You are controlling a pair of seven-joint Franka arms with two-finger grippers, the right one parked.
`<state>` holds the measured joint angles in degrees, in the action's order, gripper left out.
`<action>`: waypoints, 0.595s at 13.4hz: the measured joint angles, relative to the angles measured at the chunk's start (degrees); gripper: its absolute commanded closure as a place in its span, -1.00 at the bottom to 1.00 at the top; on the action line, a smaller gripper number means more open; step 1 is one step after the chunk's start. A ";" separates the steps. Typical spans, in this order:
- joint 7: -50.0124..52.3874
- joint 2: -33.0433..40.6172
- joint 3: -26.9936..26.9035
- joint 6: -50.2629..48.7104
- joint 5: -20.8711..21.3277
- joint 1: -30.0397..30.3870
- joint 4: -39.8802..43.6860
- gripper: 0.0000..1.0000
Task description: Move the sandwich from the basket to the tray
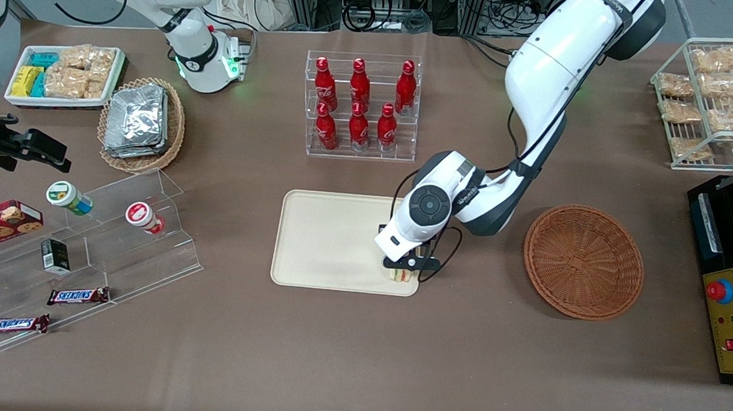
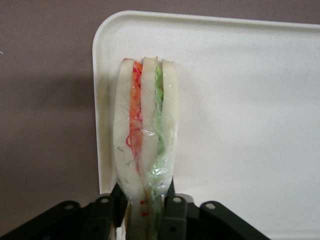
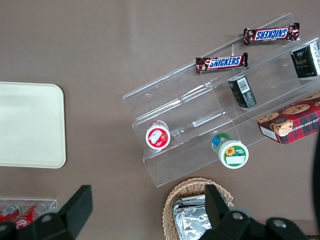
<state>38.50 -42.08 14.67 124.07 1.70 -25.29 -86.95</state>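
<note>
Your claw is pinching the sandwich, one finger on each outer slice of bread at the wedge's end, with the orange and green filling edges facing the wrist camera. It is on or just above the tray, at the corner nearest the front camera on the working arm's side, so the wedge sits close to the tray's rim and not over its middle. The basket lies well apart on the desk toward the working arm's end and shows nothing inside it, so the pick-up and the carry look done. What is left, as you can judge it, is the release, with any set-down still needed before it. From these views you cannot tell whether the sandwich already touches the tray's surface or hangs just above it.
</note>
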 measured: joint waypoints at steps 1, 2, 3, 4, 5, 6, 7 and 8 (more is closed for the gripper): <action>0.00 -0.01 0.00 0.00 0.00 0.00 0.17 -1.00; 0.00 -0.01 0.00 0.01 0.00 0.00 0.31 -1.00; 0.00 -0.02 -0.01 0.09 0.00 0.00 0.51 -1.00; 0.00 -0.02 -0.01 0.27 0.01 0.00 1.04 -1.00; 0.11 0.03 -0.04 0.28 0.03 0.02 2.02 -1.00; 0.43 0.31 -0.14 -0.01 0.08 0.11 3.06 -1.00; 0.60 0.99 -0.29 -1.22 0.17 0.27 3.75 -1.00; 0.64 1.92 -0.51 -2.95 0.25 0.43 4.12 -1.00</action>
<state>39.14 -40.16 14.16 121.12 1.94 -24.86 -82.83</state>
